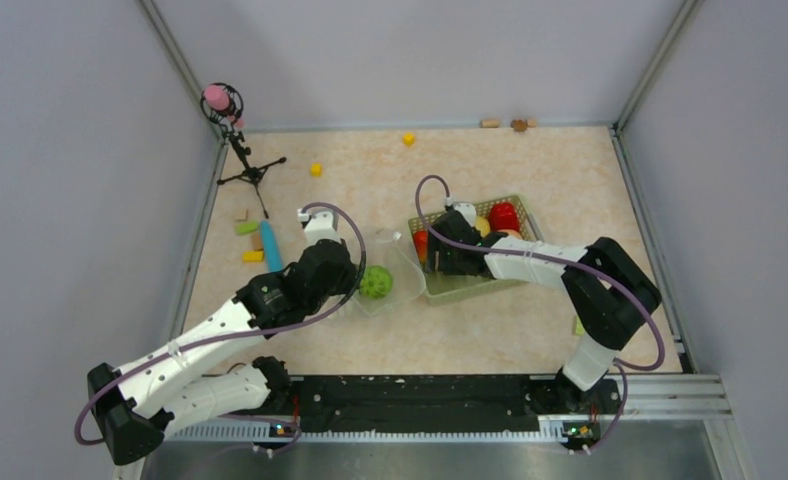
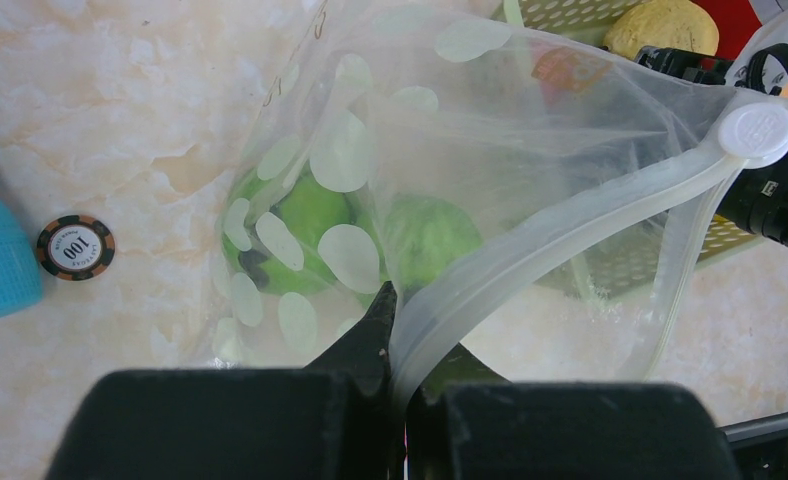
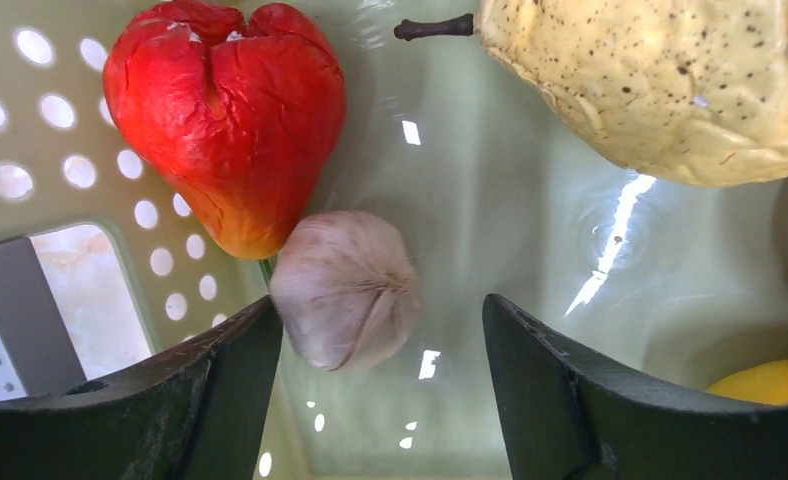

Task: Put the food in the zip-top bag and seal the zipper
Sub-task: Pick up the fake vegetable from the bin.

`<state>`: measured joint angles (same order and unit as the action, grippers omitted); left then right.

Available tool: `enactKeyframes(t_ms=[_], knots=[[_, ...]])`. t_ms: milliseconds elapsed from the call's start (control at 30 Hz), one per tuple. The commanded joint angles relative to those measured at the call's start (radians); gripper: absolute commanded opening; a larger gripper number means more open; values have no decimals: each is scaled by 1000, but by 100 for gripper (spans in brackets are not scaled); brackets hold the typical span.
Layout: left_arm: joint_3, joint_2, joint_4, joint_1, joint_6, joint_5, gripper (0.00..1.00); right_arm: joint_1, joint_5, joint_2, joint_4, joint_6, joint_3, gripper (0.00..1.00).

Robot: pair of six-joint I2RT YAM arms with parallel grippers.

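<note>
Right claw (image 3: 378, 300) apart around garlic bulb (image 3: 345, 290) hidden from overhead; left claw (image 2: 400, 340) clamped on zipper (image 2: 570, 215).

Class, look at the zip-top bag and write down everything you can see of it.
The zip-top bag is clear, floppy plastic printed with white dots. It lies on the table beside the green basket, mouth unsealed. Its whitish zipper ends in a round white cap, and the left gripper is shut on that strip. Green food shows through its wall.
</note>
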<state>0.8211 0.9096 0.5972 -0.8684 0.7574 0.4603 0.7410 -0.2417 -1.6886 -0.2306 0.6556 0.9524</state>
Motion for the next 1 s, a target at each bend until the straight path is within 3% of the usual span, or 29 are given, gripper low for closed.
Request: enactKeyframes(t_ms=[0, 67, 433, 633, 967], knots=[[13, -17, -43, -3, -1, 5, 0, -12, -13, -17, 8, 26, 40, 69], [16, -15, -43, -3, -1, -3, 0, -12, -4, -20, 13, 39, 33, 62], [13, -5, -50, -3, -2, -11, 0, -12, -20, -23, 23, 61, -1, 51], [13, 2, -54, -3, -3, -16, 0, -11, -25, 7, 28, 32, -10, 29], [13, 7, -57, -3, -6, -27, 0, -11, -54, 344, 86, 12, -154, 23]])
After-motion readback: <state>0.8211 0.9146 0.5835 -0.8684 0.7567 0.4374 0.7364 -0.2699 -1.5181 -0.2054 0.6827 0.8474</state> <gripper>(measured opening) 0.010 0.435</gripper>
